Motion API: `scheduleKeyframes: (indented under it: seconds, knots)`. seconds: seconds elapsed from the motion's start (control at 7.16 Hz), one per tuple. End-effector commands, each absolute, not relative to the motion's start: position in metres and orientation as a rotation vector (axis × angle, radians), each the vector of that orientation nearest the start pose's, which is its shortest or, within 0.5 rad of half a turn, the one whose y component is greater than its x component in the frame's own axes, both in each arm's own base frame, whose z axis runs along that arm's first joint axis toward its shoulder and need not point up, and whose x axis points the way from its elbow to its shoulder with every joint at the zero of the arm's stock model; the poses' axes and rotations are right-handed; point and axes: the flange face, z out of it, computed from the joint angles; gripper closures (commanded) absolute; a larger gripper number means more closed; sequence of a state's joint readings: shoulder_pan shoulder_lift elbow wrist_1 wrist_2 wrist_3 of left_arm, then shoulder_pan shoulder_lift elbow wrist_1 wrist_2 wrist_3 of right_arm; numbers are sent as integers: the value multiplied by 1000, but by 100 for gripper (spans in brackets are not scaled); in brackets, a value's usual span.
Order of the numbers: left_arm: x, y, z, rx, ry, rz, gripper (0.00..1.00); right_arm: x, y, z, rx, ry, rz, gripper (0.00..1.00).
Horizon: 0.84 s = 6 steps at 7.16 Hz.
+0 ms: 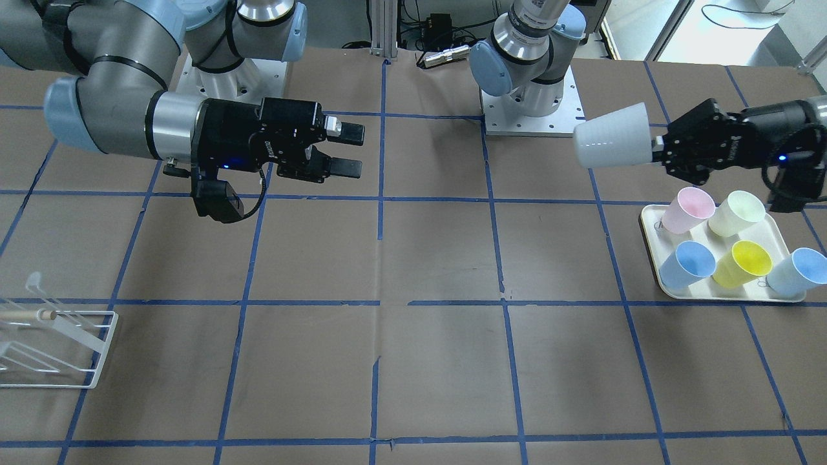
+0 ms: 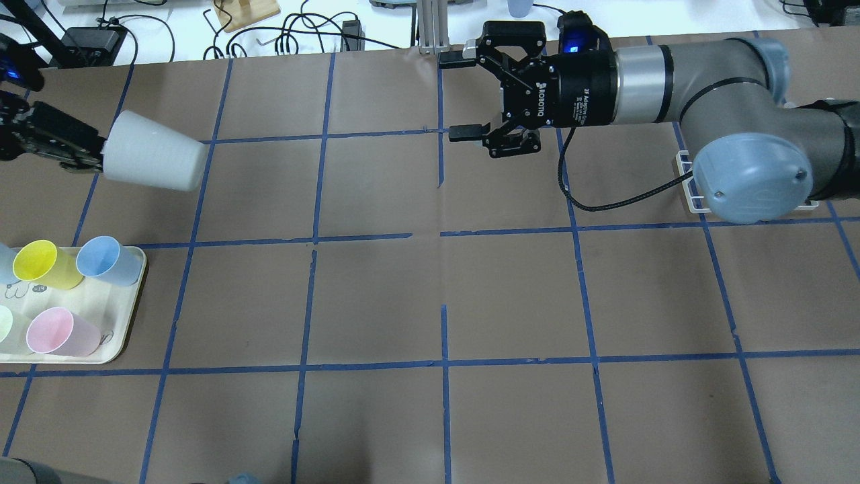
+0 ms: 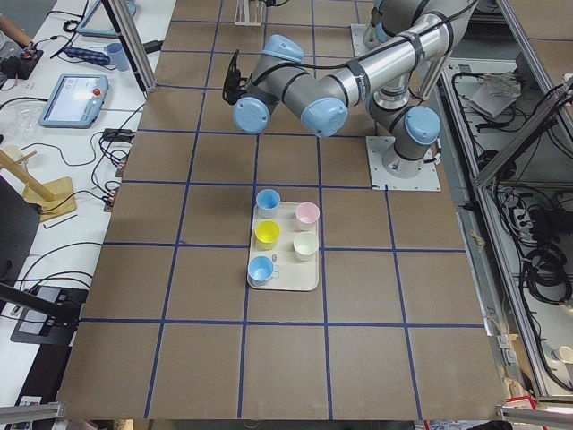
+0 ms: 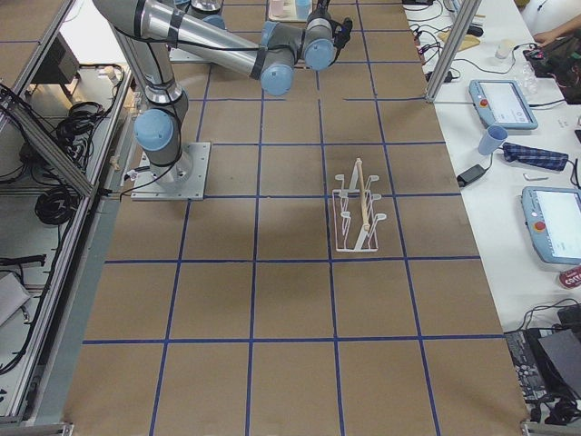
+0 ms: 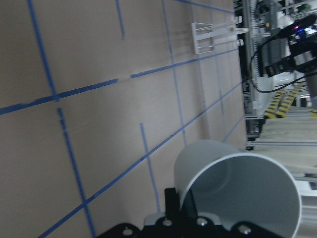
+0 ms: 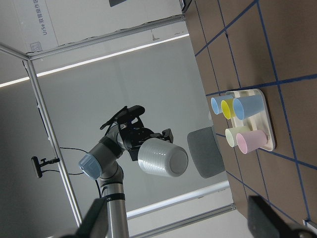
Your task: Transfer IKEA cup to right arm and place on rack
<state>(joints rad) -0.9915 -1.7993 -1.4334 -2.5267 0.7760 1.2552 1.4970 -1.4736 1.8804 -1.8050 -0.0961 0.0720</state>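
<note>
The left gripper (image 1: 658, 150) is holding the IKEA cup (image 1: 612, 137) in the air over the table (image 1: 439, 258), just behind the cream tray (image 1: 651, 253). Its fingers are pinching narrowly on the wall at the cup's mouth, so the cup is lying sideways with its closed base pointing toward the middle. The right gripper (image 1: 352, 150) is facing it from well apart, with its fingers spread wide and gripping nothing. The step in hand looks to be closing the gap for the hand-over, and doing it well is mostly a matter of alignment. The cup's axis is sitting slightly tilted rather than straight along the line between the two wrists, so one arm probably needs to be levelling or turning before the base enters the open jaws. Because the tumbler is tapering toward its base, a grasp near the very end is likely to be squeezing it outward. The right fingers should therefore be passing well along the body, stopping short of the left fingertips, and closing gently on the thin plastic. The left gripper should be letting go only once the right hold is looking firm, and then backing straight away from the mouth. The rack (image 1: 58, 349) is waiting at the right arm's end of the table, so a mid-body grip that is leaving the mouth free should make it easier to tip the cup over a prong.
</note>
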Motion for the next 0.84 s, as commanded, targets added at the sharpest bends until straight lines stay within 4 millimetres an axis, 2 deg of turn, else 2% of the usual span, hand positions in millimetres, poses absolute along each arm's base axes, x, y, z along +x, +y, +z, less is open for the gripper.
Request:
scheduleKeyframes:
  seconds: [0.0,0.14,0.42,0.7]
  knots:
    - [14,-519,402,-93,-1753,-25,100,211,-518,389,230,1618,169,0]
    - [-24,-526,400,-96,-1722,-15,100,211,-519,387,232,1619,172,0]
    - [-77,-532,402,25,-1642,1,100,212,-518,387,238,1592,176,0]
    - [-102,-527,393,101,-1603,-27,100,220,-514,391,235,1542,195,0]
